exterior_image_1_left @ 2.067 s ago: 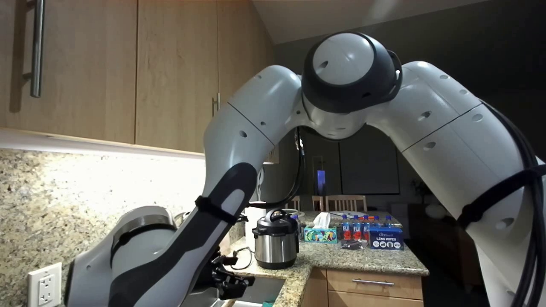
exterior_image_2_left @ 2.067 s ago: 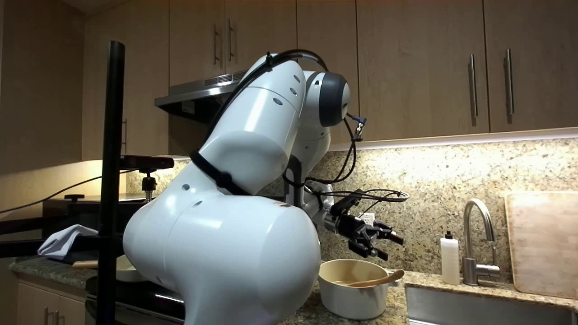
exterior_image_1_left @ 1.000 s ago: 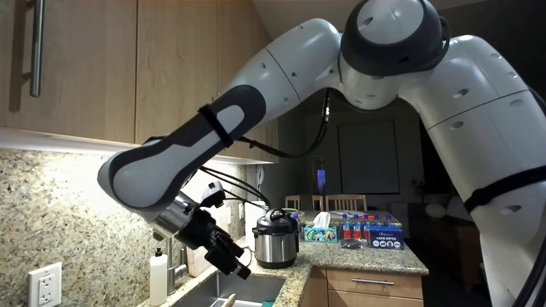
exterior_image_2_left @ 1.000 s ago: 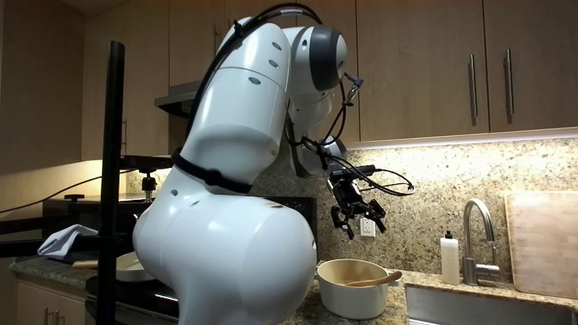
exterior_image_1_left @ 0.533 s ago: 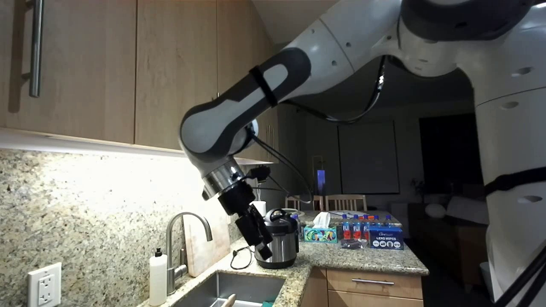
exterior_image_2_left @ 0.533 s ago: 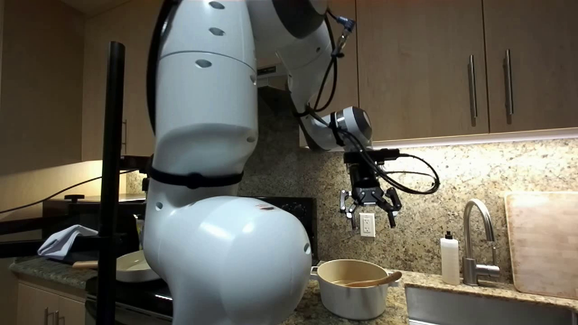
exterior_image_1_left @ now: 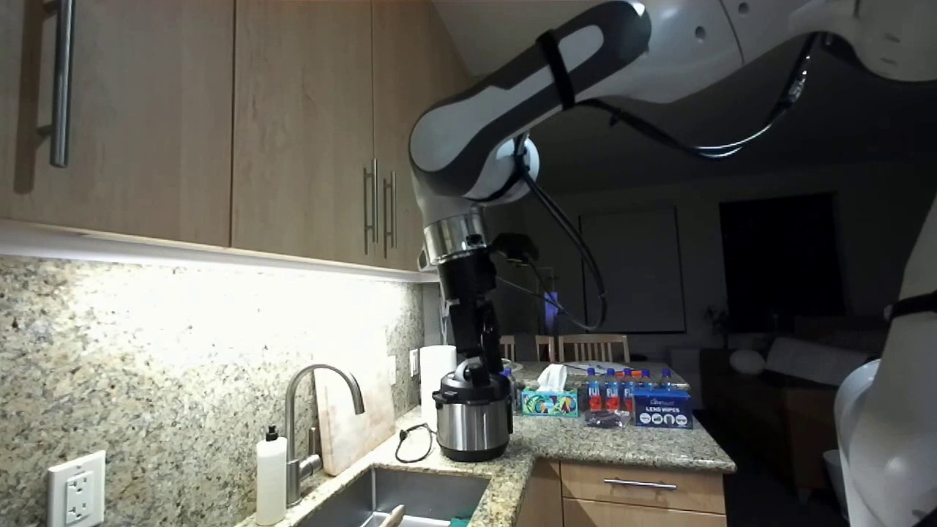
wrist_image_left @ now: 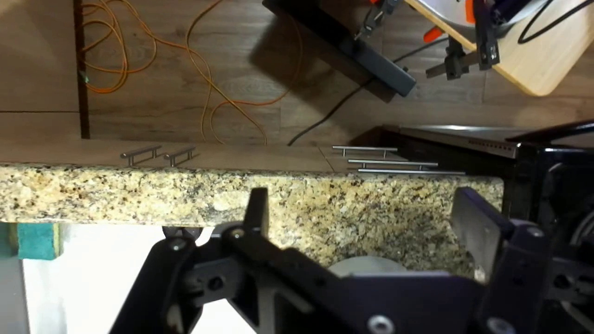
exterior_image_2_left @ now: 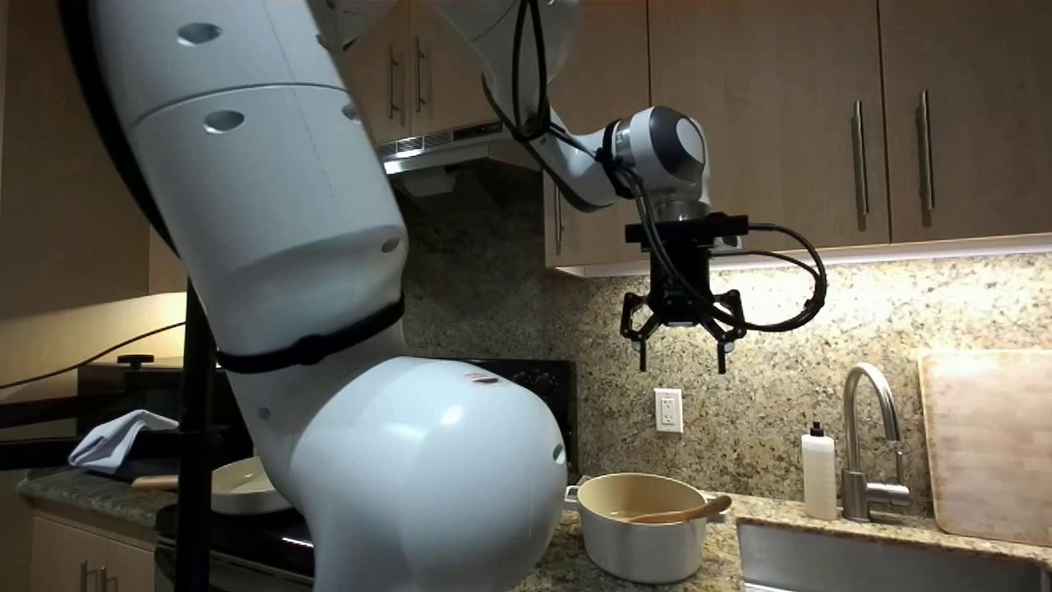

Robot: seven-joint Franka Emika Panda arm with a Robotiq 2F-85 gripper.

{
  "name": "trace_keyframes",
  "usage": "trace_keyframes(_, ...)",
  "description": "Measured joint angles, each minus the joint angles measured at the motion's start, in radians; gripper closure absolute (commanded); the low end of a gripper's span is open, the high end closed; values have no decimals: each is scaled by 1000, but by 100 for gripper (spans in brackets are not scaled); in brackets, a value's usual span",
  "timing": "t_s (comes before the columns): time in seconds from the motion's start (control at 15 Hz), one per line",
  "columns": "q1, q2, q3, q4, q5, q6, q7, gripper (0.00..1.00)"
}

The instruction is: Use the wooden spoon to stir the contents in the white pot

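End effector (exterior_image_2_left: 682, 367) lifted since earlier, jaws spread wide, white pot (exterior_image_2_left: 643, 544) below, wooden spoon (exterior_image_2_left: 690, 513) inside

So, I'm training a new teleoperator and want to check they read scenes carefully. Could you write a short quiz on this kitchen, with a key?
1. Where does the wooden spoon rest? a) beside the tissue box; b) in the white pot; c) against the lens wipes box.
2. True or false: the gripper stands open and holds nothing.
3. Fill the gap: in both exterior views, the gooseneck faucet stands between the black-topped white bottle and the ____.
Key: 1. b; 2. true; 3. cutting board.
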Motion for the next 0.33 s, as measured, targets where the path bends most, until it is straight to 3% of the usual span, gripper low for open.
trace_keyframes(0.33,-4,-59,-26,-48,19,33,0,0)
